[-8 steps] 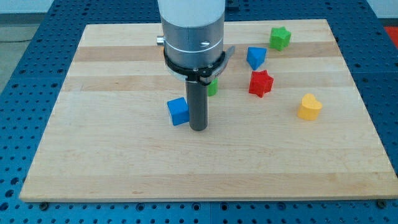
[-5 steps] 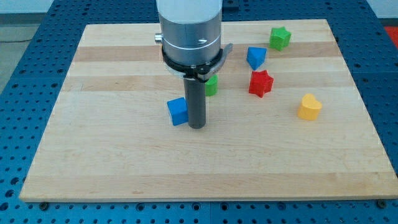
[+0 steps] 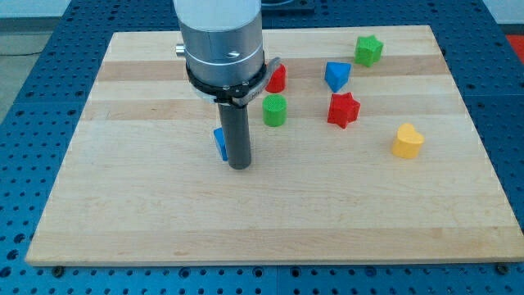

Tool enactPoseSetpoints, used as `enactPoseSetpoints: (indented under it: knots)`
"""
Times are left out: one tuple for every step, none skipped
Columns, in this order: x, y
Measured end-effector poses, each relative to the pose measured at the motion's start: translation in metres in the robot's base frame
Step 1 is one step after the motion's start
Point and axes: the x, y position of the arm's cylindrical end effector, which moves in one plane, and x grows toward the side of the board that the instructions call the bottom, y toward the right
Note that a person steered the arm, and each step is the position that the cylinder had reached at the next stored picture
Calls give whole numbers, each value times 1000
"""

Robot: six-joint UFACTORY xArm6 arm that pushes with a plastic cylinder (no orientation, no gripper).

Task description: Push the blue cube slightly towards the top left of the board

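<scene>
The blue cube lies left of the board's middle, mostly hidden behind my rod; only its left edge shows. My tip rests on the board right against the cube's right side, slightly below it. The arm's grey body hangs above, toward the view's top.
A green cylinder stands to the right of the rod. A red block peeks out behind the arm. A blue block, a red star, a green star and a yellow block lie at the right. The wooden board carries all.
My rod has moved to the view's left and slightly up. The blue cube has gone left and up with it and is now mostly hidden. The green cylinder and red block are uncovered.
</scene>
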Motion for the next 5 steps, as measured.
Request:
enactPoseSetpoints:
  knots:
    - [11, 21]
    - [48, 78]
    - [71, 115]
    - [72, 79]
    - [72, -3]
